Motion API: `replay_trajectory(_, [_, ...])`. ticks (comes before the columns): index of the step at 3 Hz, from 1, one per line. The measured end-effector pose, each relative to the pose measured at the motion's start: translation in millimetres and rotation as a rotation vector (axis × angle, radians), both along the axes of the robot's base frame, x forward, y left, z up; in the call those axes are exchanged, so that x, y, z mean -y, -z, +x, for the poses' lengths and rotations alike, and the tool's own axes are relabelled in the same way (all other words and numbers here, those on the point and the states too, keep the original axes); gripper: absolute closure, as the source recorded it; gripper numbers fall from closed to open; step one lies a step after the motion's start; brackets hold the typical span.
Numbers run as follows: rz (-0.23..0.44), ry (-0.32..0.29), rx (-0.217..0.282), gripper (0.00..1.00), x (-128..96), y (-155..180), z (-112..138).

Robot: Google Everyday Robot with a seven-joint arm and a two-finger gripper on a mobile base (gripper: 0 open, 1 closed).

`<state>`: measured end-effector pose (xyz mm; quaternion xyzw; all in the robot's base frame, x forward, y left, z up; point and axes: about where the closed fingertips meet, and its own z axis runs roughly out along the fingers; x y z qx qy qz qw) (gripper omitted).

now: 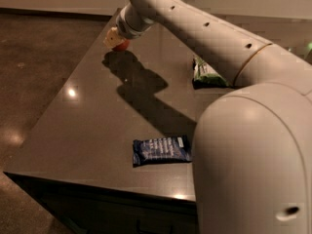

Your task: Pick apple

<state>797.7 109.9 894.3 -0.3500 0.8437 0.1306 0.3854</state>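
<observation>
The gripper (113, 38) hangs over the table's (87, 126) far left edge with the apple (122, 45) pressed against its tip; whether it actually grips the apple cannot be told. Off to its right lies a green snack bag (207, 74), and much farther from it a blue snack bag (161, 150).

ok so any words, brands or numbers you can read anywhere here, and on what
Nothing can be quoted.
Too blurred to read: white print on the dark blue flat snack packet near the front edge of the dark glossy table.
Too blurred to read: markings on the green snack bag beside the white robot arm.
No text: the small round red apple, or the gripper at it, far left corner.
</observation>
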Motion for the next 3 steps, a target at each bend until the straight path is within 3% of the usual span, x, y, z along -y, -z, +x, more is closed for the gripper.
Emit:
replay_trajectory(2, [0.041,-0.207,0.063,1.0,-31.1,-67.1,-60.4])
replay_trajectory(3, [0.041,-0.208,0.062,1.0,-31.2,-67.0,-60.4])
